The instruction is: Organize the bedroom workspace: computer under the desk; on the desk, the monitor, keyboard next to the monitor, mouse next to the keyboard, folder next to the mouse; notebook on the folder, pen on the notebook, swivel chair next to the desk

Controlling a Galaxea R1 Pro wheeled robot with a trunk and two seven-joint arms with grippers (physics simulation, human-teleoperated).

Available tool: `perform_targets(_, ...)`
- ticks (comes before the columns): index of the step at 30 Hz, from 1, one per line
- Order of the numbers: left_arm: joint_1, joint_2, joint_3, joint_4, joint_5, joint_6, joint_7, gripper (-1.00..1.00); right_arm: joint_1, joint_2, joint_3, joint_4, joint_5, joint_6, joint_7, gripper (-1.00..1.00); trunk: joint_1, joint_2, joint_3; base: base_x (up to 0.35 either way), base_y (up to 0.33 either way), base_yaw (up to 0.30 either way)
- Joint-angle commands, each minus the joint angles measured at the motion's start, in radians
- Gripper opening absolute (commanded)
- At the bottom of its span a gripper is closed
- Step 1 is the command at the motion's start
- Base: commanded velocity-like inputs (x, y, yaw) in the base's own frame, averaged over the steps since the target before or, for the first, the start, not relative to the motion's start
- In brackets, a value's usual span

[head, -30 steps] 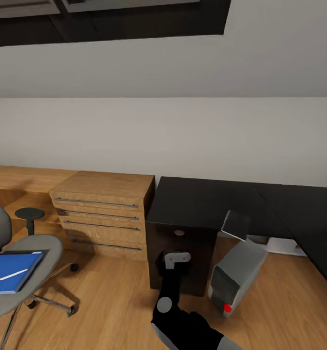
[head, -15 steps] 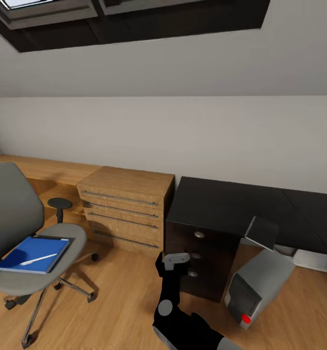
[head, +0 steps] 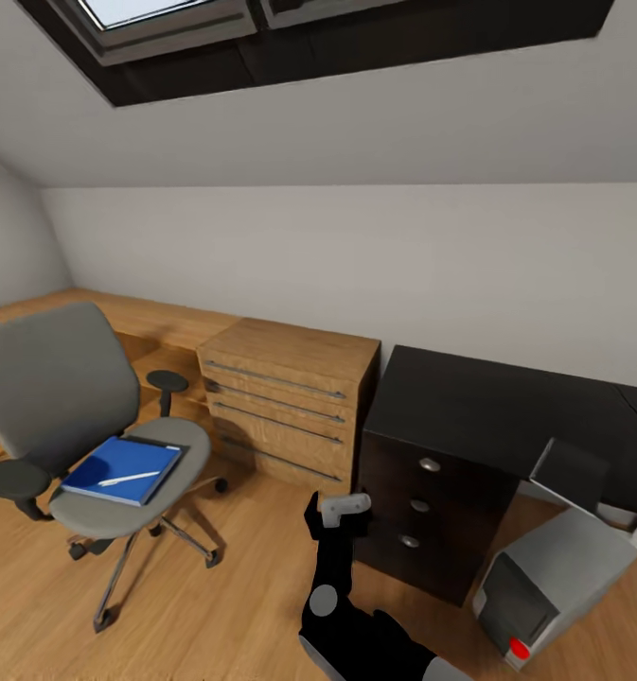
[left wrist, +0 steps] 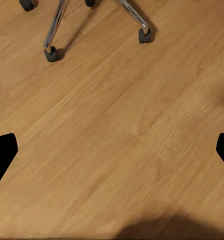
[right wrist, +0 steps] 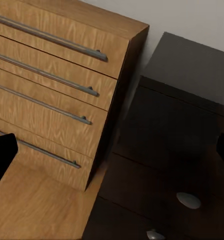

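Looking down from the head camera, I found the blue folder (head: pixel 121 470) lying flat on the seat of the grey swivel chair (head: pixel 48 402), with the white pen (head: pixel 129 479) resting on top of it. I could not tell whether a notebook sat in that stack or whether the blue cover was itself the notebook. The chair stood on the wood floor (head: pixel 214 605), well apart from the black bench (head: pixel 488 411), with a wooden drawer chest (head: pixel 285 402) between them. The grey computer tower (head: pixel 550 586) leaned tilted on the floor by the bench's drawer unit, partly under the bench top, so I judged that step only roughly met. I saw no monitor, keyboard or mouse on the stretch of bench top in view. By my reckoning nearly everything was left: the stack had to reach the bench and the chair had to be brought beside it.

The right tool (head: pixel 342 511) hung low ahead of me, carrying nothing; in its wrist camera the fingers (right wrist: pixel 2 155) sat far apart at the frame edges, facing the chest and the bench drawers. The left tool (left wrist: pixel 112 155) was likewise spread wide over bare floor near the chair's castors (left wrist: pixel 51 53).

I could read no brand or lettering anywhere; the tower carried only a red round button.
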Motion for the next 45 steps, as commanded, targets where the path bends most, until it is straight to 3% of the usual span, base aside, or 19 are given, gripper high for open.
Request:
perform_targets(1, 0.000, 0.001, -0.004, -0.001, 0.010, -0.005, 0.005, 1.00, -0.002, 0.000, 0.005, 0.000, -0.010, -0.007, -0.005, 1.00, 0.000, 0.000, -0.001, 0.000, 0.000, 0.279)
perform_targets(45, 0.000, 0.001, -0.004, -0.001, 0.010, -0.007, 0.005, 1.00, -0.002, 0.000, 0.007, 0.022, 0.030, -0.009, -0.005, 1.00, 0.000, 0.000, -0.020, 0.000, 0.000, 0.279)
